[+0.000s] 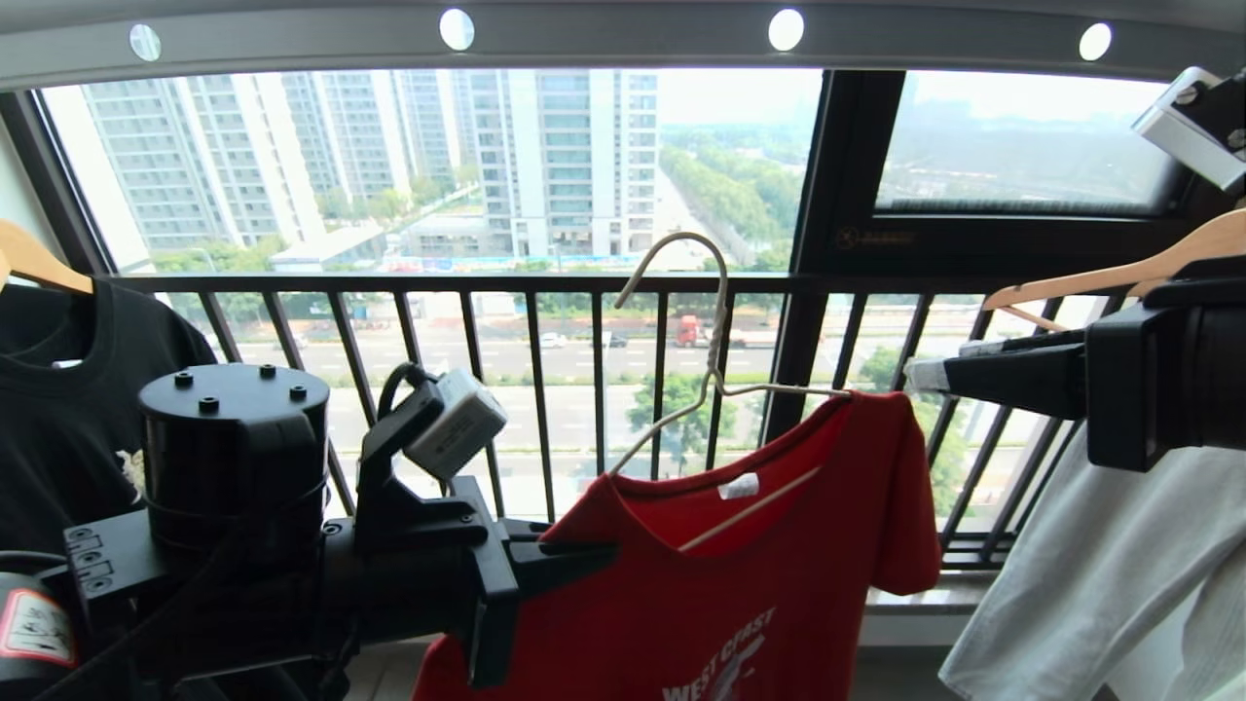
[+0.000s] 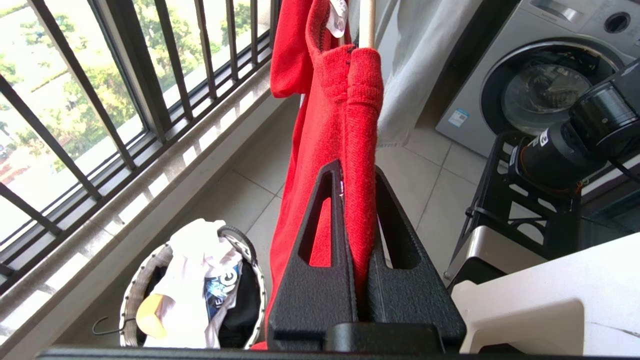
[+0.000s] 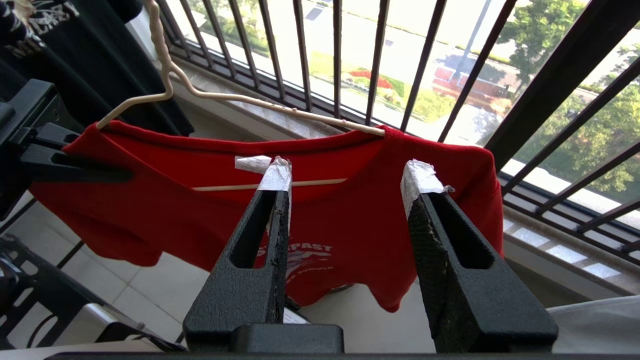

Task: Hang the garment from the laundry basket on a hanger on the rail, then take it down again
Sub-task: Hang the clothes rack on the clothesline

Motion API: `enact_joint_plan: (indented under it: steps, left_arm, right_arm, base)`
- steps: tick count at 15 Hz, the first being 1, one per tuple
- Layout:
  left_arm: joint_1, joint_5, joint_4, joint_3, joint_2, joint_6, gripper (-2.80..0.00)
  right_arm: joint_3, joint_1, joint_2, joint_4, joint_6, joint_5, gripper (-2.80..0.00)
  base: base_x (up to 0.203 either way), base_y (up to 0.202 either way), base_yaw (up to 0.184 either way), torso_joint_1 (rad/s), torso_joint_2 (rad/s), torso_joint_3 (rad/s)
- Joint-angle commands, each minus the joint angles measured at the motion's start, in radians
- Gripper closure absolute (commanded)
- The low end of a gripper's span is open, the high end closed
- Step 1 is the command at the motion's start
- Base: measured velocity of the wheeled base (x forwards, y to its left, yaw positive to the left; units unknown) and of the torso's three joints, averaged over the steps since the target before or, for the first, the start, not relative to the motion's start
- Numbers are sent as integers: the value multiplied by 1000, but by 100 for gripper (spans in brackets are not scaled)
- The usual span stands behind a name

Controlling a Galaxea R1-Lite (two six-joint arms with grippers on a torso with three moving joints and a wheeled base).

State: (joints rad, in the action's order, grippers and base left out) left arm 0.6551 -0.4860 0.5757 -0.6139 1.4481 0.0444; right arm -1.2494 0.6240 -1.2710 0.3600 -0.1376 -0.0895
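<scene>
1. Overhead you have the grey rail (image 1: 623,34) with its row of bright round holes, running across the top of the head view; nothing of yours hangs on it.
2. Below it, the red "WEST COAST" T-shirt (image 1: 740,565) is draped on the thin off-white wire hanger (image 1: 715,380), whose hook stands free in the air in front of the black railing (image 1: 545,389), well under the rail.
3. Your left gripper (image 2: 357,210) is clamped tight on the shirt's shoulder, red cloth pinched between the jaws, holding the near end up.
4. Your right gripper (image 3: 345,180) is released: its taped fingertips (image 3: 420,177) stand apart just in front of the collar, touching nothing.
5. Down on the tiled floor, the white-weave laundry basket (image 2: 131,292) sits by the window sill with crumpled clothes inside.
</scene>
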Motion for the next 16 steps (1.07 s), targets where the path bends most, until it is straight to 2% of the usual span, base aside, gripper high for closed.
enact_joint_plan:
  steps: [1, 3, 5, 8, 9, 14, 15, 16]
  left_arm:
    - [0, -11, -130, -37, -55, -9, 0]
    - [0, -23, -169, -42, -74, -38, 0]
    - [0, -40, -171, -34, -93, -43, 0]
    - [1, -83, -175, -27, -118, -43, 0]
    - [0, -104, -174, -18, -127, -43, 0]
    - [-20, -112, -172, -24, -135, -41, 0]
    - [-20, -112, -172, -24, -135, -41, 0]
    - [-20, -112, -172, -24, -135, -41, 0]
  right_arm:
    - [0, -144, 22, 27, 46, 153, 0]
    - [7, -258, 20, 69, 126, 354, 0]
    - [41, -321, 18, 116, 256, 469, 0]
    - [95, -335, 14, 126, 405, 535, 0]
    - [97, -337, 8, 126, 432, 558, 0]
    - [5, -362, -54, 122, 558, 569, 0]
    - [-3, -370, -44, 123, 578, 568, -280]
    - [-16, -372, -40, 125, 584, 570, -280]
  base:
    - [0, 0, 0, 0, 0, 0]
    - [0, 0, 0, 0, 0, 0]
    - [0, 0, 0, 0, 0, 0]
    - [0, 0, 0, 0, 0, 0]
    - [0, 0, 0, 0, 0, 0]
    - [0, 0, 0, 0, 0, 0]
    - [0, 0, 0, 0, 0, 0]
    - [0, 0, 0, 0, 0, 0]
